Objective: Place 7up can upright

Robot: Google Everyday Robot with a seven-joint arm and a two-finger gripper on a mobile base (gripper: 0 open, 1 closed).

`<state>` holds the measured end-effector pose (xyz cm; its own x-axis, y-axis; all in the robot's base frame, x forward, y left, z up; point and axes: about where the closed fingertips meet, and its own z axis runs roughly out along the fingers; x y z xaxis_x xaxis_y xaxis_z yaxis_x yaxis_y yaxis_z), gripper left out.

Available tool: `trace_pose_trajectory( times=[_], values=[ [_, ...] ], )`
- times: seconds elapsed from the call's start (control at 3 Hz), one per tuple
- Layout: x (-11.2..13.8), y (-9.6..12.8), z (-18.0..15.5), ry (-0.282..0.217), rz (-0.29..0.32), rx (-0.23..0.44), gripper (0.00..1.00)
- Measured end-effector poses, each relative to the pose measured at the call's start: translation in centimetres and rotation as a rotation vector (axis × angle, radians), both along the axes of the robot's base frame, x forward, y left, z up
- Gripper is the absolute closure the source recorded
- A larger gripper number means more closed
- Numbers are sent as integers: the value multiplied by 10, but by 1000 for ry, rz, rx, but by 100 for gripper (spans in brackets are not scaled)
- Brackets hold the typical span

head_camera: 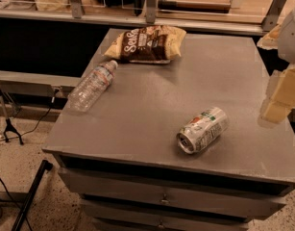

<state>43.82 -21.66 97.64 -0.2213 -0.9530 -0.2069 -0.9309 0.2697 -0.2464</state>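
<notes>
The 7up can (202,129) is silver-white with green and red marks. It lies on its side on the grey cabinet top (152,100), near the front right, with its pull-tab end facing the front left. My gripper (280,97) shows at the right edge of the camera view, above the cabinet's right side and to the right of the can. It is apart from the can and holds nothing that I can see.
A clear plastic water bottle (92,85) lies on its side at the left edge of the top. A brown chip bag (146,43) lies at the back. Drawers (161,198) sit below the front edge. A shelf with metal brackets (152,4) runs behind.
</notes>
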Motion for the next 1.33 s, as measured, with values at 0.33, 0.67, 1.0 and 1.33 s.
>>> trace_pose_trajectory(
  times=[0.33,0.67,1.0,1.33],
  values=[
    [0,0,0,0,0,0,0],
    [3,6,-3,-15,53,11,0],
    [5,21,-29,-24,184,28,0],
    [-1,41,-55,-31,371,14,0]
  ],
)
